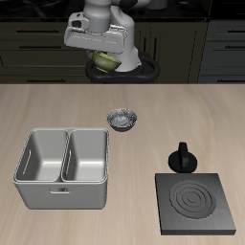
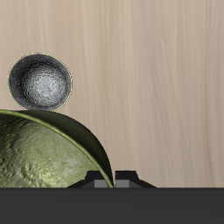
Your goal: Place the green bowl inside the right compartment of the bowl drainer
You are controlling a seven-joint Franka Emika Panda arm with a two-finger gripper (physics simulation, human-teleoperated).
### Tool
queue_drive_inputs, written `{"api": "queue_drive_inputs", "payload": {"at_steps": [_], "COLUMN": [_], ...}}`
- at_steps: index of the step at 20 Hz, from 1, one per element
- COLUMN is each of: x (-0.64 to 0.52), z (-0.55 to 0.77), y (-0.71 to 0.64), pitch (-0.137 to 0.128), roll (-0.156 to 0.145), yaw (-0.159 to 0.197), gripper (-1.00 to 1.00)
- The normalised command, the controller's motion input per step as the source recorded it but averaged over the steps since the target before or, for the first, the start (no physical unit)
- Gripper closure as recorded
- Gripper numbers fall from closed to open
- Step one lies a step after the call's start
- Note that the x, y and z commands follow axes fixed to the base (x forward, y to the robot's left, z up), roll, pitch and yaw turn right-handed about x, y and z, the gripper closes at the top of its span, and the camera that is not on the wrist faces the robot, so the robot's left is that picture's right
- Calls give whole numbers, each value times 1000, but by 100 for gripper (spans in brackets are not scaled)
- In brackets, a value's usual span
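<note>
The gripper (image 1: pixel 103 55) hangs high above the back of the table with the green bowl (image 1: pixel 104 63) clamped by its rim; the wrist view shows the bowl (image 2: pixel 44 153) filling the space right under the fingers, so the jaws are closed on it. The bowl is clear of the table, well above and behind the drainer (image 1: pixel 63 168), which stands near the front edge with both bins empty. A grey bowl (image 1: pixel 122 119) sits on the table between the gripper and the drainer, just beyond the drainer's back corner. The step in hand appears to be the carry toward the right compartment. To do it well, hold the height until the bowl is past the grey bowl, then bring it over the centre of the target bin, not over the dividing wall or the outer rim. Descend straight, keeping the bowl level, until it is well inside the walls before releasing; a release from high up would likely let the bowl bounce or tip. The stove plate (image 1: pixel 198 203) and its black knob lie well apart from this path.
</note>
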Motion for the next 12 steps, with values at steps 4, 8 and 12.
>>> {"api": "queue_drive_inputs", "payload": {"at_steps": [4, 8, 12], "x": [-50, -27, -30], "z": [146, 115, 31], "y": [-497, -463, -167], "pitch": [-21, -1, -9], "roll": [-52, -47, -16], "yaw": [-23, -13, 15], "gripper": [100, 100, 100]}}
